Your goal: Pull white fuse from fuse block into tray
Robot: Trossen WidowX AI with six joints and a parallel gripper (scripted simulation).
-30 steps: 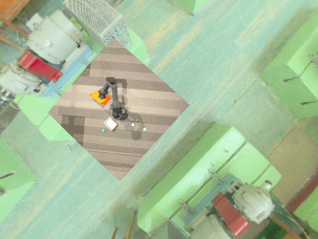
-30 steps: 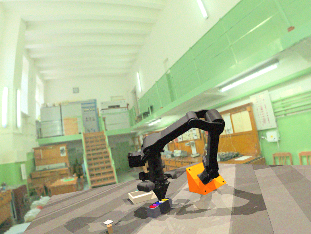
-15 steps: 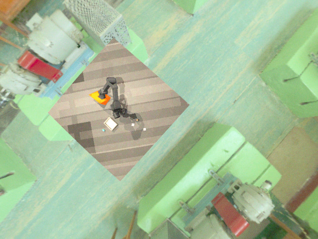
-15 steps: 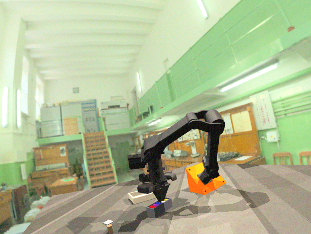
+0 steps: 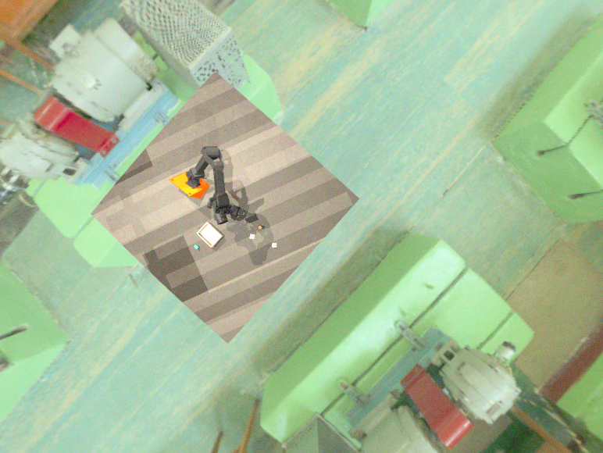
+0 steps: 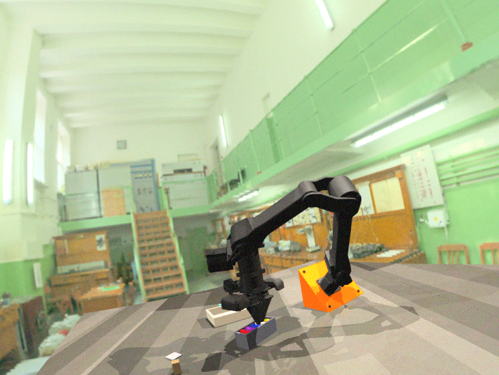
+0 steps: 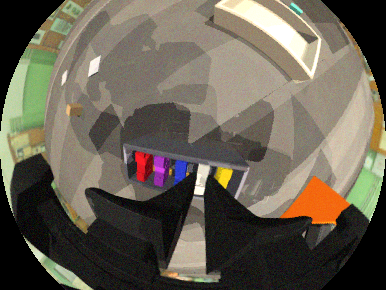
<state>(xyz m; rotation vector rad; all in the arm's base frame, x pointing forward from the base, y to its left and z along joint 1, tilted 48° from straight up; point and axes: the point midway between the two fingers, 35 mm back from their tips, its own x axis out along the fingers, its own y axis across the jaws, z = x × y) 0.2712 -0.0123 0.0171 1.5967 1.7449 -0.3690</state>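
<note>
White fuse (image 7: 200, 181) sits upright in its slot in the fuse block (image 7: 185, 149), btwn the blue fuse (image 7: 180, 172) and yellow fuse (image 7: 222, 177), w/ red (image 7: 143, 166) and purple (image 7: 160, 170) further along the row. Gripper (image 7: 197, 200) points straight down over it, jaws nearly shut and pinched on the white fuse's top. Tray (image 7: 269, 27) lies well apart from the block on the striped surface (image 6: 403, 322); orange arm base (image 6: 327, 287) sits off to the other side.
</note>
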